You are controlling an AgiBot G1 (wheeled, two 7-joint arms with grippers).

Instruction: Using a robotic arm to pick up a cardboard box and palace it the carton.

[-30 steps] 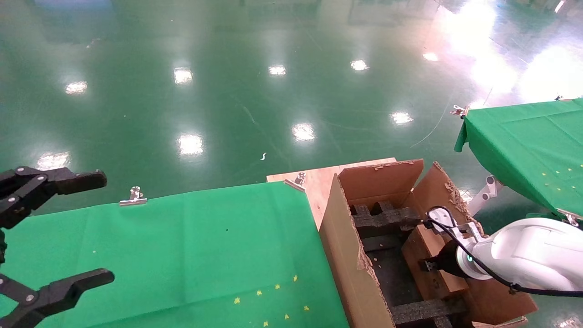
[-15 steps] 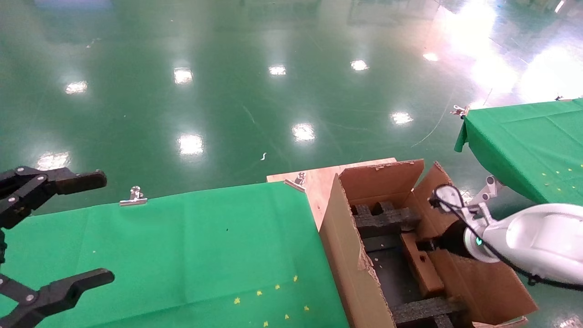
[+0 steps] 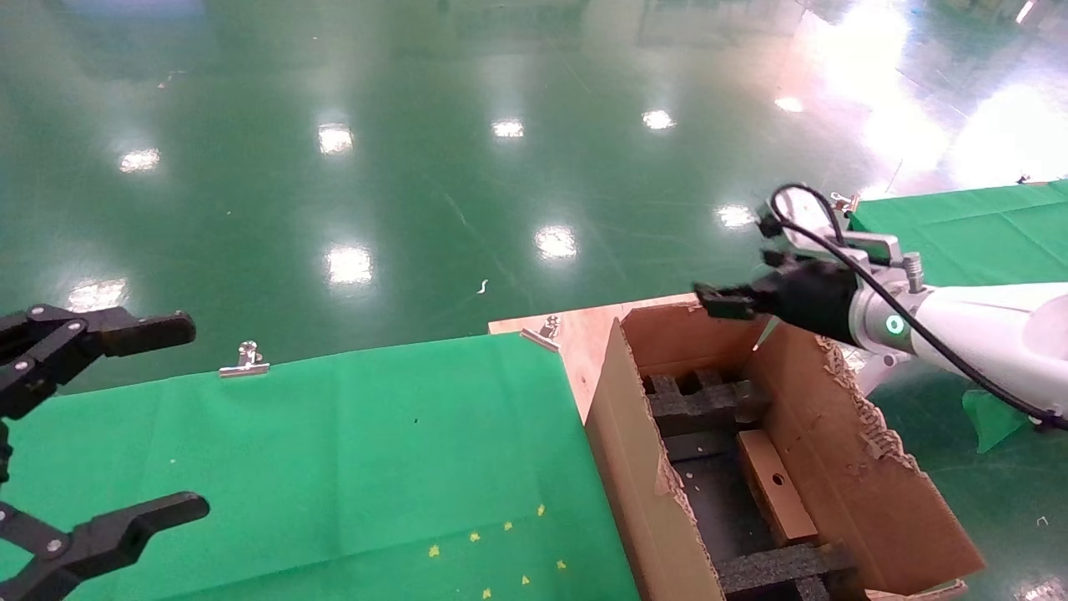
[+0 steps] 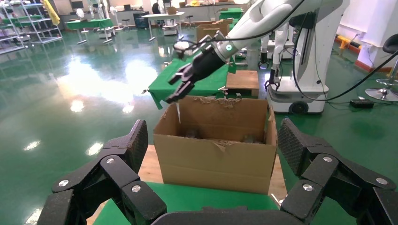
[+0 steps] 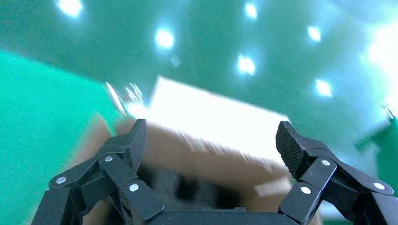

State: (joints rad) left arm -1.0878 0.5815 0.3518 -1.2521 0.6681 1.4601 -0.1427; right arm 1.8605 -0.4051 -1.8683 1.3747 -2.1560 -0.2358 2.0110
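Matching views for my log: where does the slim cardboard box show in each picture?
Head view: cardboard box lies inside the carton, by its right wall, between the foam blocks.
Left wrist view: hidden behind the carton front wall.
Right wrist view: cannot tell.
Shared landmark: the carton, below the right gripper, which holds nothing.

Cardboard box (image 3: 776,497) inside carton (image 3: 843,467).

— Where's the right arm (image 3: 976,334)?
— Stretched in from the right, raised, white forearm angled up, green ring lit, cable looped over the wrist. Right tool (image 3: 724,302) leads, fingers spread wide with nothing between them.
— And the left?
— Left tool (image 3: 125,421) parked low at the left edge, black fingers (image 3: 138,331) held wide apart, gripping nothing.
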